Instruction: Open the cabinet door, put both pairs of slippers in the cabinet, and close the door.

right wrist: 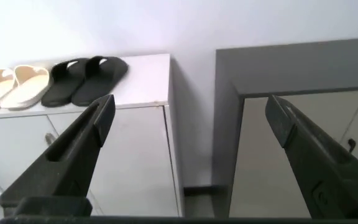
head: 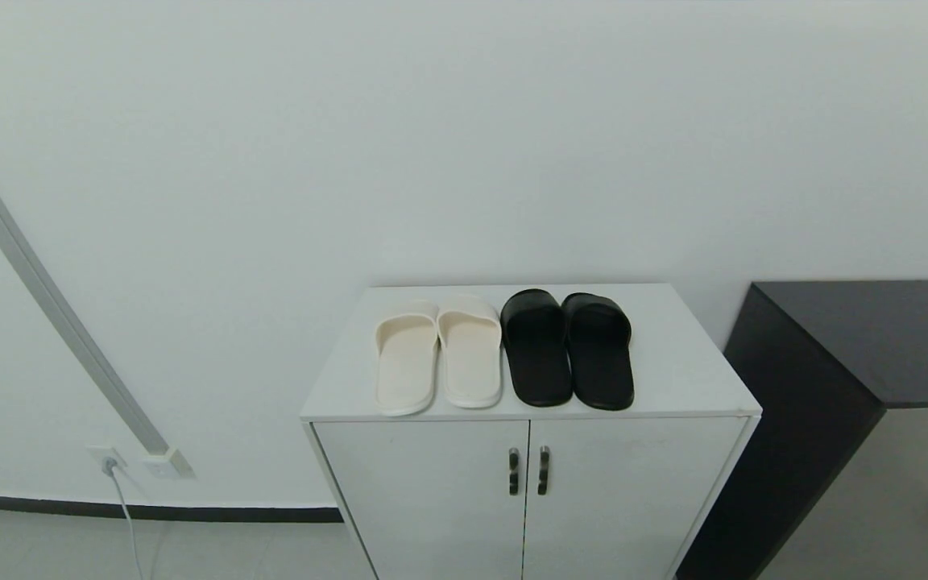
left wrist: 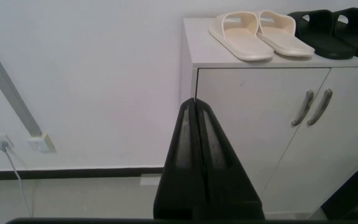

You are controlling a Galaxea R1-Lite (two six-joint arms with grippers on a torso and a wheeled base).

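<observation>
Handles upright at cabinet mid-seam, well ahead of both arms; L gripper jaws pressed together, R gripper jaws wide, neither clearly nearer.

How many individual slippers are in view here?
4, all on top of the white cabinet: two cream slippers side by side on the left, two black slippers right of them.

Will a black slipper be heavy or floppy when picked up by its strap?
Probably light: the black slippers look like moulded foam. The arched strap holds its shape, so likely springy, not floppy. Lying flat on the cabinet top, they should slide, not roll.
</observation>
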